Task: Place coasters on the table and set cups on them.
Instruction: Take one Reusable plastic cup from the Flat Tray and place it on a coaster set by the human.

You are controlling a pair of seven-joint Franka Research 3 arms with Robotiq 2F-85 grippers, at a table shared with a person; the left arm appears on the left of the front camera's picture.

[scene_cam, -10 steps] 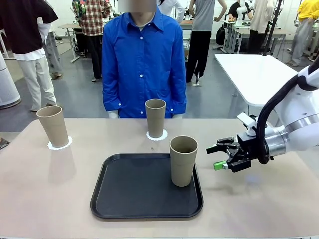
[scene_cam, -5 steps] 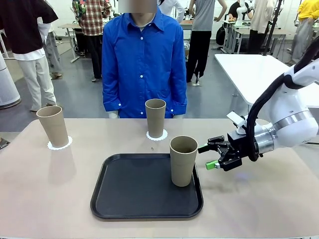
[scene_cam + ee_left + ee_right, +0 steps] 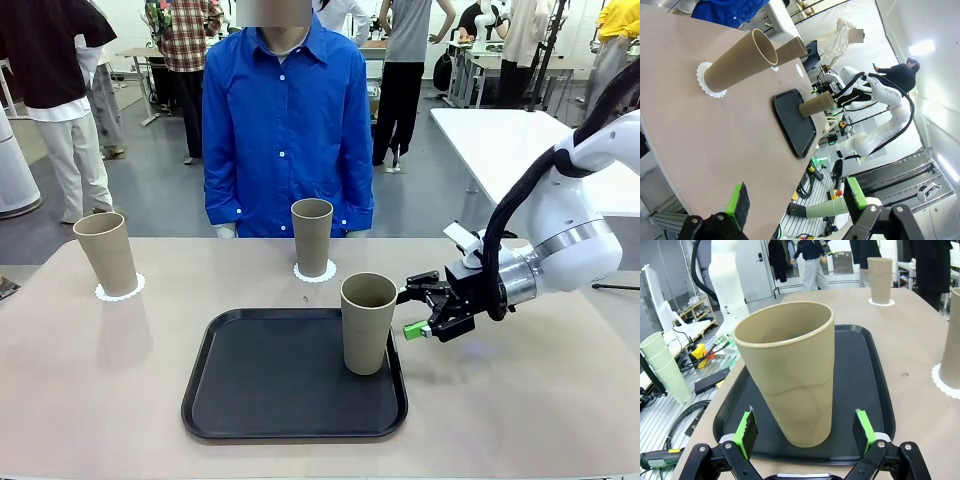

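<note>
A: Status on the right pincer [image 3: 411, 315]?

B: Jaws spread wide, holding nothing. It sits level just beside the cup on the tray [image 3: 368, 322], on that cup's right in the front view. In the right wrist view the green pads [image 3: 746, 432] stand either side of the cup, gap on both sides, no contact visible.

A: Where exactly is that cup?

B: Upright at the right end of the black tray [image 3: 260, 395], inside the rim. No coaster under it.

A: Other two cups?

B: Both on the beige worktop [image 3: 90, 380], each upright on a white lacy coaster. The left cup [image 3: 105, 252] stands on the left coaster [image 3: 120, 291] near the far left corner. The middle cup [image 3: 312, 236] stands on the middle coaster [image 3: 314, 273] just beyond the tray's far edge, in front of the person in the blue shirt [image 3: 288, 125].

A: Left pincer?

B: The left pincer [image 3: 796, 201] is also spread apart and empty, hanging off the worktop's edge, well away from the cups. Can't tell its height above the surface.

A: Person's hands?

B: Below the far edge of the worktop, hidden.
</note>
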